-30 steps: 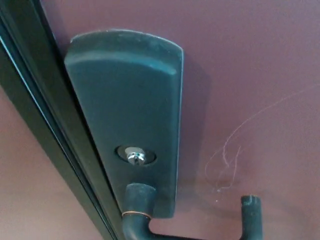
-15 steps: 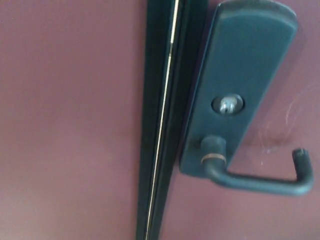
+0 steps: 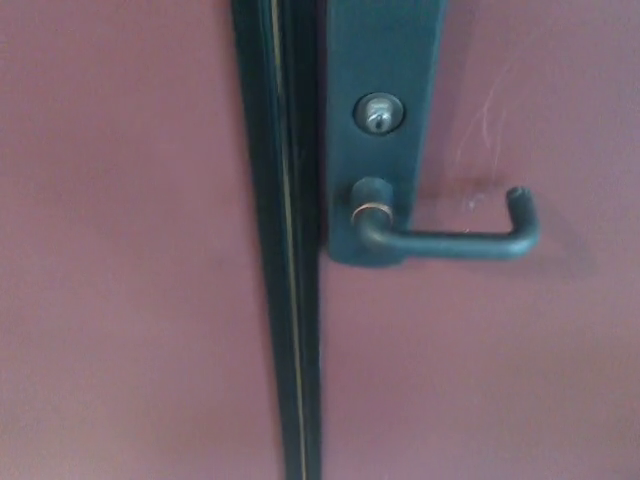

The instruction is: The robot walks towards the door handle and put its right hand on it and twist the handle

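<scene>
A dark lever door handle (image 3: 450,243) juts right from a dark backplate (image 3: 380,130) on a maroon door (image 3: 480,360). The lever runs level and ends in an upturned tip (image 3: 520,205). A silver keyhole cylinder (image 3: 380,113) sits in the plate just above the lever's hub. Neither of my hands shows in the head view.
A dark vertical seam with a thin bright strip (image 3: 285,300) runs down the picture left of the plate, between the two maroon door leaves. Faint scratches (image 3: 485,135) mark the door right of the plate.
The whole picture has shifted as the camera moved: the plate and handle now sit higher and more upright in view, with the seam nearly vertical. The handle itself has not turned.
</scene>
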